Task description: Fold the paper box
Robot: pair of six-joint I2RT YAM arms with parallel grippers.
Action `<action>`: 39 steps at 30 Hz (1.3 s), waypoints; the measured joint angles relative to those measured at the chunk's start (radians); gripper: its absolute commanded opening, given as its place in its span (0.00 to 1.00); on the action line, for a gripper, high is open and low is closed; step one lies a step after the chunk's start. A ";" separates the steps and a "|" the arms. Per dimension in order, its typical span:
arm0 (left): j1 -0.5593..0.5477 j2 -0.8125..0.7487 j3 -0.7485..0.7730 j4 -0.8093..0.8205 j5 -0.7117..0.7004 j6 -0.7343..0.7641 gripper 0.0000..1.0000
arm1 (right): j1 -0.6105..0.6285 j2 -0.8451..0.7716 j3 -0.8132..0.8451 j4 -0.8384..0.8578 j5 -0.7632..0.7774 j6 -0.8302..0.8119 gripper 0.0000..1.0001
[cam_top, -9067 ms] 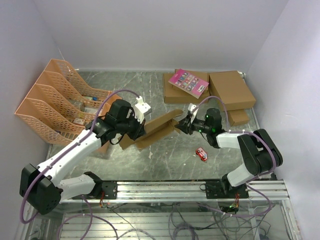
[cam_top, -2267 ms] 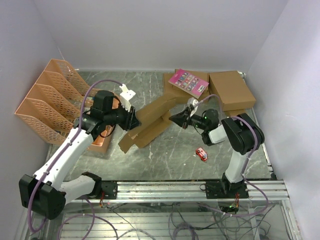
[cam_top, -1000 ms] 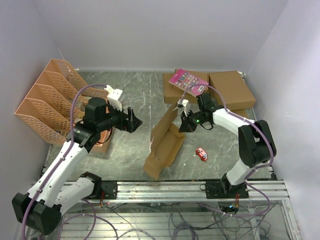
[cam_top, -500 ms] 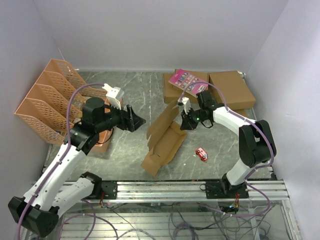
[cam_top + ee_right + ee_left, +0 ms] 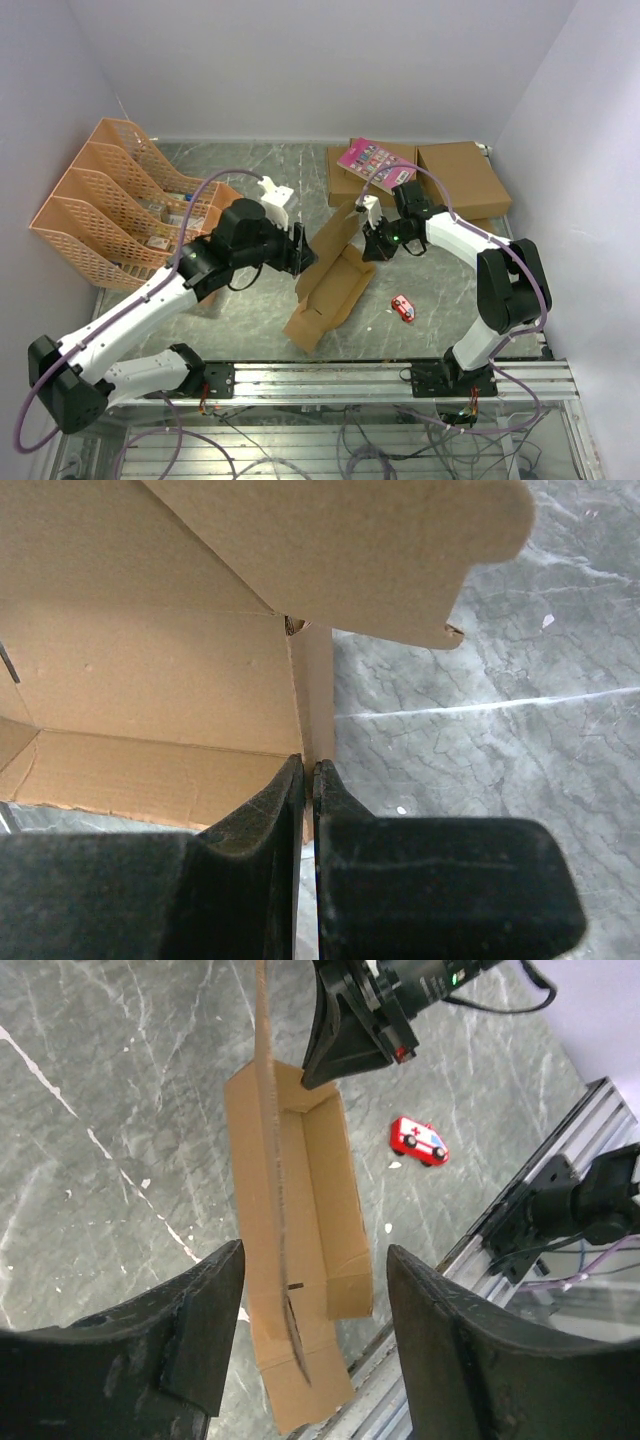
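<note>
Folding looks partway done. The box (image 5: 330, 290) lies in the middle of the table (image 5: 270, 170), slanting from near left to far right. Its base and low side walls already form a long open trough, and the far end wall is up. Left to do, as I judge it: the wide lid panel stands upright along the left side, not closed, and a flap at the near end lies flat. The box is plain brown thin cardboard, creased and unmarked. The right gripper (image 5: 368, 238) has its fingers pinched together on the far end wall. The left gripper (image 5: 300, 252) has its fingers spread wide, one on each side of the upright panel's edge, not touching it
</note>
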 measured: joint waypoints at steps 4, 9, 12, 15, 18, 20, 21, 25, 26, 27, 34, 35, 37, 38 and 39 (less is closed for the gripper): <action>-0.048 0.064 0.014 -0.003 -0.048 0.018 0.25 | 0.000 0.006 0.007 -0.009 0.010 -0.001 0.00; -0.059 0.121 0.018 -0.008 -0.084 0.042 0.07 | 0.000 0.006 0.016 -0.017 0.036 -0.006 0.00; -0.059 0.131 0.019 -0.008 -0.103 0.051 0.07 | 0.000 0.006 0.016 -0.018 0.053 -0.008 0.03; -0.059 0.138 0.019 -0.008 -0.114 0.058 0.07 | 0.002 0.006 0.016 -0.014 0.066 -0.007 0.06; -0.059 0.148 0.019 -0.008 -0.121 0.061 0.07 | 0.007 0.006 0.016 -0.006 0.087 -0.007 0.09; -0.059 0.151 0.018 -0.008 -0.122 0.064 0.07 | 0.013 0.006 0.016 -0.001 0.101 -0.007 0.11; -0.059 0.153 0.018 -0.008 -0.122 0.066 0.07 | 0.018 0.006 0.016 0.002 0.108 -0.008 0.12; -0.059 0.155 0.018 -0.008 -0.122 0.070 0.07 | 0.034 0.006 0.016 0.015 0.134 -0.009 0.17; -0.059 0.156 0.018 -0.008 -0.122 0.072 0.07 | 0.037 0.008 0.016 0.018 0.138 -0.011 0.18; -0.059 0.156 0.018 -0.008 -0.122 0.073 0.07 | 0.040 0.010 0.015 0.023 0.142 -0.013 0.19; -0.059 0.156 0.014 -0.007 -0.122 0.080 0.07 | 0.048 0.019 0.003 0.040 0.161 -0.028 0.25; -0.059 0.155 0.013 -0.006 -0.122 0.080 0.07 | 0.049 0.024 0.003 0.043 0.162 -0.030 0.25; -0.059 0.155 0.009 -0.006 -0.122 0.083 0.07 | 0.051 0.033 0.003 0.047 0.166 -0.031 0.26; -0.059 0.155 0.007 -0.005 -0.122 0.084 0.07 | 0.051 0.037 0.003 0.049 0.168 -0.032 0.27; -0.059 0.155 0.006 -0.003 -0.122 0.084 0.07 | 0.052 0.039 0.003 0.051 0.170 -0.032 0.27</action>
